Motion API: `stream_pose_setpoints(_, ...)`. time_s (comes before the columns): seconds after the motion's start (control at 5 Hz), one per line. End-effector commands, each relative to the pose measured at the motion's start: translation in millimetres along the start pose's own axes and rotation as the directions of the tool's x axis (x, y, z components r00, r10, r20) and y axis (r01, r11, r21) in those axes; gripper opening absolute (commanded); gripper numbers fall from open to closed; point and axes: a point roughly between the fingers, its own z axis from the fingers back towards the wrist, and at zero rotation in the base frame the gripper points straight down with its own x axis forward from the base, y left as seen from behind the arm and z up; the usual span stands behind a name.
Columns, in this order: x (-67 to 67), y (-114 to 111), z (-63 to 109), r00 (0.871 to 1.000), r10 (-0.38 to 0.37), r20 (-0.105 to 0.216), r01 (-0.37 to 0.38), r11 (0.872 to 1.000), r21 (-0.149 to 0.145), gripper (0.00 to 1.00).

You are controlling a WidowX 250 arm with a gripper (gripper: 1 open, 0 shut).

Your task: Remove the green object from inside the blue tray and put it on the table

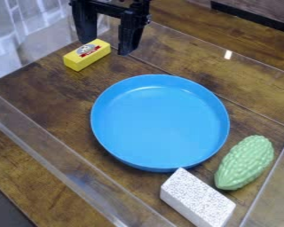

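- Black two-fingered gripper (114, 40) hangs at the top of the view, pointing down, its fingers spread apart with nothing between them, above the far part of the table.
- Just to its left lies a small yellow rectangular block (86, 55) with a red-and-white marking on top, resting on the wood.
- Large round bright blue plastic tray (118, 142) with a shallow raised rim sits in the middle of the dark brown wooden plank table (38, 97); its inside shows only bare blue surface.
- Light green oval object (247, 162) with a bumpy, ridged skin lies on the table outside the tray, just beside the tray's lower right rim, tilted along a diagonal.
- White speckled rectangular sponge block (197, 197) lies on the table near the front edge, just below the tray and close to the green object's lower end.
- Gripper and green object are well apart, with the tray between them.
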Motion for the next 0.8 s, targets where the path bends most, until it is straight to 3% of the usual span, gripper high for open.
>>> stream_pose_setpoints(0.0, 5.7, -1.4, -4.6, 1.0, -0.026, -0.018, 0.026, 1.0, -0.002, 1.0)
stream_pose_setpoints(0.2, 8.1, -4.0, -22.8, 0.995, -0.097, -0.033, 0.097, 0.995, -0.005, 1.0)
stream_pose_setpoints(0.4, 10.0, -15.7, -40.6, 0.978, -0.207, -0.042, 0.206, 0.978, -0.012, 1.0)
stream_pose_setpoints(0.6, 6.7, -44.5, -51.5, 0.954, -0.299, -0.032, 0.299, 0.954, -0.016, 1.0)
